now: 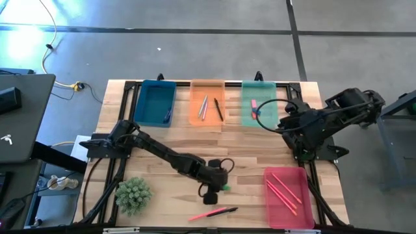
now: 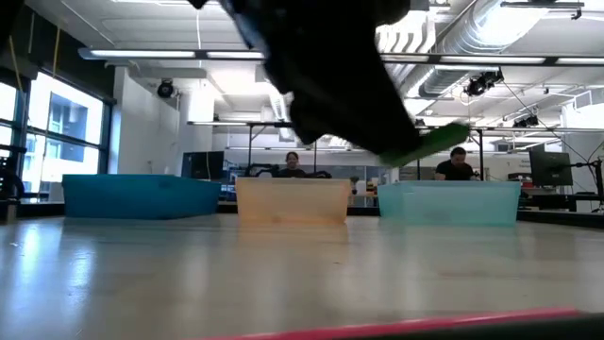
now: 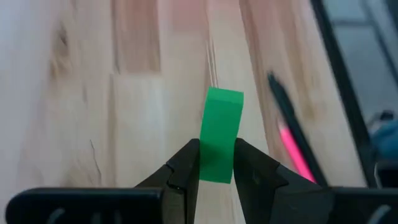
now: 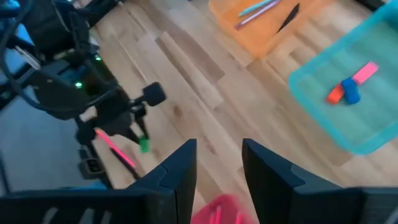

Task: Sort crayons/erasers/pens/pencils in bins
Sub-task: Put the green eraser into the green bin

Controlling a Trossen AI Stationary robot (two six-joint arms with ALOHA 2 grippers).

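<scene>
The pale wooden surface (image 1: pixel 247 146) is showing smooth, faintly sheened planks, the bins (image 1: pixel 156 103) are looking like translucent glossy plastic, and the green eraser (image 3: pixel 219 143) (matt, rubbery) is sitting between dark matt jaws.

Four bins (image 1: pixel 156 104); four erasers (image 3: pixel 219 134); two arms.
</scene>
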